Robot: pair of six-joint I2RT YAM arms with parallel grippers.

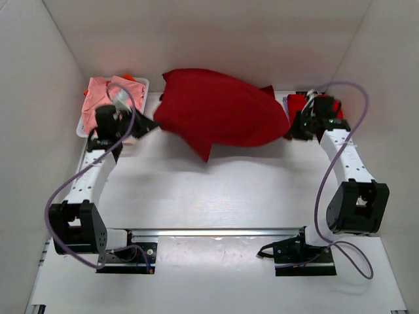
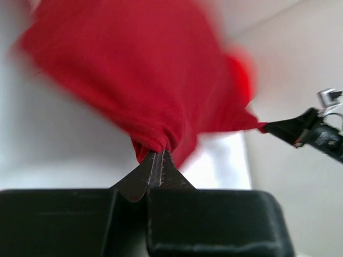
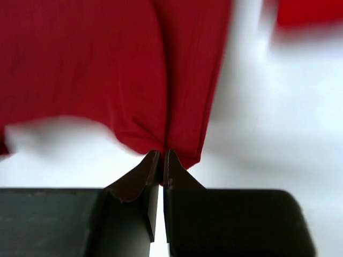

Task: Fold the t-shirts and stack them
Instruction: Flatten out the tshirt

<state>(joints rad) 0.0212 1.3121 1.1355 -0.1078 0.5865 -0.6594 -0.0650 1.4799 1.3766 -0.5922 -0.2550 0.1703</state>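
A red t-shirt (image 1: 219,110) hangs stretched in the air between my two grippers over the far part of the white table. My left gripper (image 1: 154,125) is shut on its left edge; in the left wrist view (image 2: 156,152) the cloth (image 2: 134,75) bunches at the fingertips. My right gripper (image 1: 292,124) is shut on its right edge; in the right wrist view (image 3: 161,152) the cloth (image 3: 107,69) hangs from the closed fingertips. A corner of the shirt droops toward the table in the middle.
A white bin (image 1: 145,84) at the far left holds pink and orange garments (image 1: 105,91). More red cloth (image 1: 298,101) lies at the far right behind the right gripper. White walls enclose the table on three sides.
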